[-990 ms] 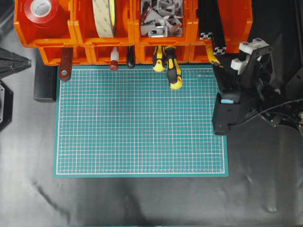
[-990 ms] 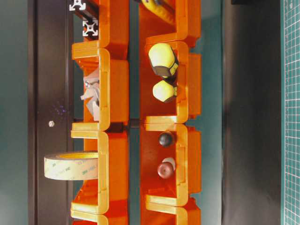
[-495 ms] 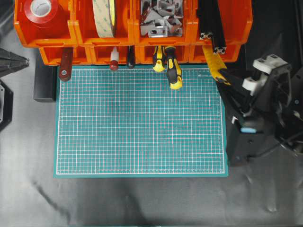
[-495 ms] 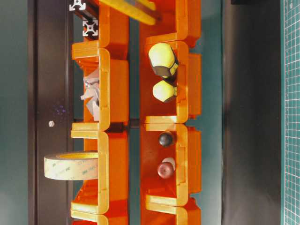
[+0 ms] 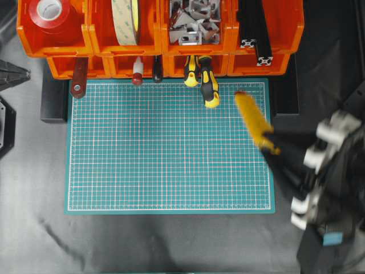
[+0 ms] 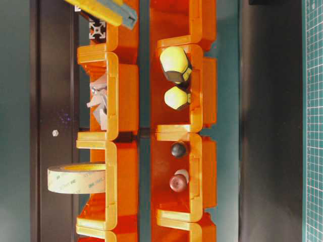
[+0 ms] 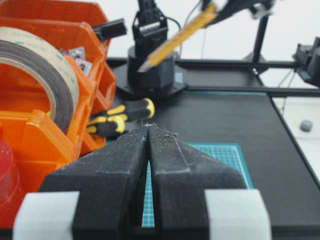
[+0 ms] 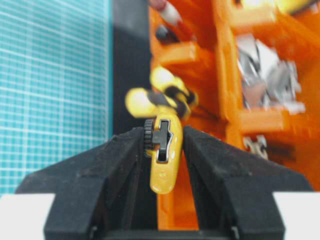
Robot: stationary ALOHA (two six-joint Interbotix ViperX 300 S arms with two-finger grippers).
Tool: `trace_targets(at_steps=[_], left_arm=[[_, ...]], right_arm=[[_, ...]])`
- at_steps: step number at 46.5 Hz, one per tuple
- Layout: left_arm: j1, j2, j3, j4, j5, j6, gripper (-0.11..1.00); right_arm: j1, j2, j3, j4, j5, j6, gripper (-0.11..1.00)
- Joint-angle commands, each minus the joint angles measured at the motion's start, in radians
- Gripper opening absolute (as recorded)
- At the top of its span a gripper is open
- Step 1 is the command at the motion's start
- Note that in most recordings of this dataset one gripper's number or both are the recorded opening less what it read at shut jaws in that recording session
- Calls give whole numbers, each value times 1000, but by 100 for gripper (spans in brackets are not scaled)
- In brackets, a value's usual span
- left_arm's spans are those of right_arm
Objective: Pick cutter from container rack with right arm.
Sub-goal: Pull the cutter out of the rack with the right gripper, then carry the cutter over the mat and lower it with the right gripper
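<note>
A: The black tabletop (image 5: 171,240) fills the overhead view, with the green cutting mat (image 5: 165,148) across its middle and the container rack (image 5: 159,34) along the top edge, 2 tiers of orange bins.

B: And the right arm (image 5: 325,188)?

A: Lower right of that view, blurred, so I judge it is moving. The right gripper (image 8: 163,142) pinches the cutter (image 5: 254,121) between its fingers (image 8: 120,155), gripping near the slider end.

B: So the cutter is out of the rack?

A: Yes. It hangs tilted over the upper right part of the mat, clear of the bins, dark tip pointing toward the rack. The left wrist view shows it high in the air at the top of the frame.

B: What matters for the lift now?

A: The hold is at 1 end, so the long free end could swing or slip. My judgement: keep the pinch firm, move smoothly, and stay clear of the 2 screwdrivers (image 5: 204,80) sticking out of the lower tier.

B: The left gripper (image 7: 148,131)?

A: Pressed together, holding nothing, parked at the left edge.
</note>
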Motion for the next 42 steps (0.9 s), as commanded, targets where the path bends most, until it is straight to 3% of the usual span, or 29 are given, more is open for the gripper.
trace_targets(at_steps=[1,14,27,42], left_arm=[[3,3,-18,3,-6,-3,0],[0,-6,-20,2,-5,-3,0],[-5,-6,-20,2,-5,-3,0],[-9,-6,-20,2,-5,-3,0]], right_arm=[[21,34,-61,-20,-52,-3,27],[-14,178,-15,-23,-305,-8,27],[-175,278,72,-83,-614,-3,27],[-299,374,81,-104,-796,-3,27]])
